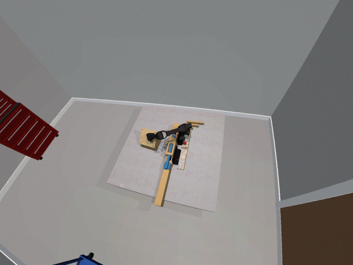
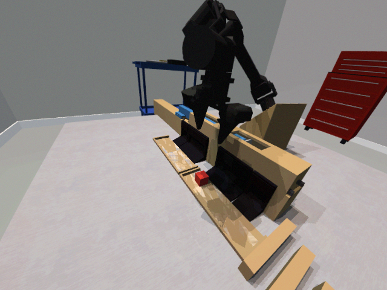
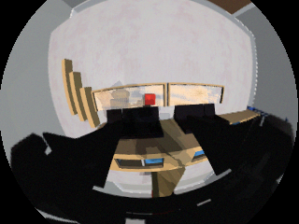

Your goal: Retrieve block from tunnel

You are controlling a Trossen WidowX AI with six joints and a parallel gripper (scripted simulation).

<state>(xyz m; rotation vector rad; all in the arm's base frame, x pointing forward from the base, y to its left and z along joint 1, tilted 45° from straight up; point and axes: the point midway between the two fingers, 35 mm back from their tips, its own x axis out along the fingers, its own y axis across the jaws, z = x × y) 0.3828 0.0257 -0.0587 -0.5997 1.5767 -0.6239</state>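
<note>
Red block (image 1: 184, 142) (image 2: 201, 178) (image 3: 149, 99): small, probably light, rigid; best gripped across opposite side faces; gripper (image 2: 208, 135), jaws wide open, empty

Pale, even light fills the room in the top view, with soft grey shadows around the large whitish mat (image 1: 196, 182); in the exterior view the black robot arm (image 2: 198, 46) sinks into near-featureless darkness; the wrist view bows strongly, its corners cut to black; fine edges look jagged.
</note>
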